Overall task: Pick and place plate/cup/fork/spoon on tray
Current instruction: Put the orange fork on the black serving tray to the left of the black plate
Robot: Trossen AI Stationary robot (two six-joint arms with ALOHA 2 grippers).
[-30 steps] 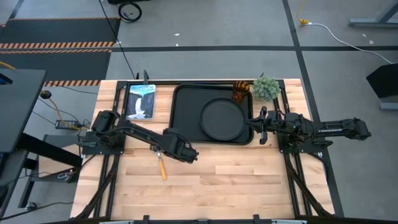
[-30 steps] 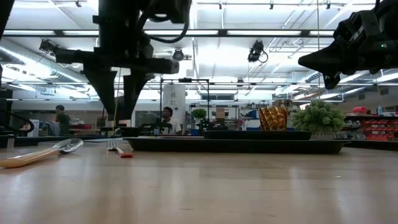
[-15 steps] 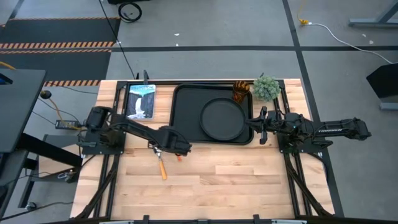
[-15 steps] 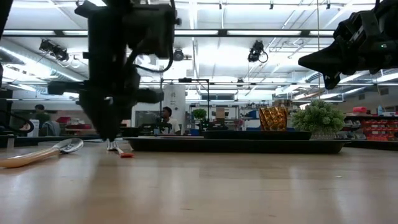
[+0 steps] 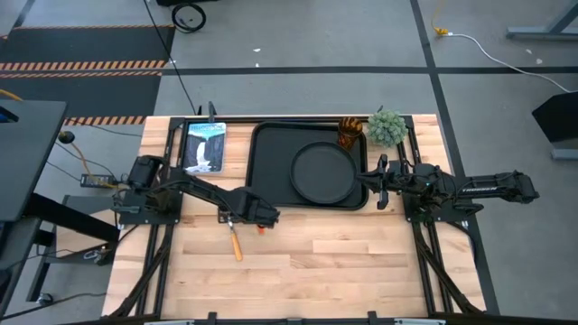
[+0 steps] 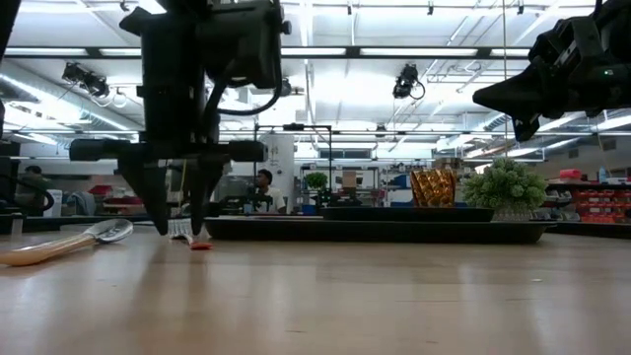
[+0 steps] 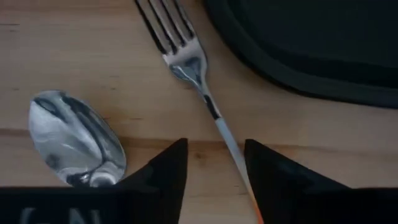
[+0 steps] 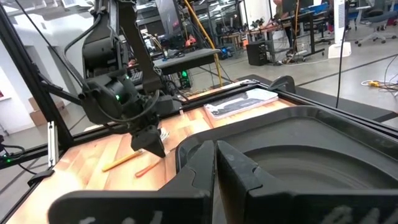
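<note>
The fork [image 7: 186, 62] lies flat on the wood just left of the tray's [image 5: 257, 171] near left corner, its red handle end [image 5: 261, 227] toward the near edge. My left gripper [image 7: 214, 168] is open and down at the table [image 6: 177, 229], one finger on each side of the fork's thin neck, apart from it. The spoon [image 7: 74, 140] lies beside it, its yellow handle [image 5: 235, 242] pointing toward the near edge. The plate [image 5: 323, 173] lies in the tray, and the cup [image 5: 349, 135] stands at the tray's far right corner. My right gripper [image 5: 377, 185] is shut, above the tray's right rim.
A small green plant [image 5: 386, 126] stands at the far right beside the cup. A picture card [image 5: 203, 146] lies left of the tray at the far edge. Bare wood [image 5: 343, 262] runs along the near half of the table.
My left gripper has gone toward the table's left edge and come down to the table, so that its fingers now stand on either side of the fork. The fork and the spoon have stayed where they were.
</note>
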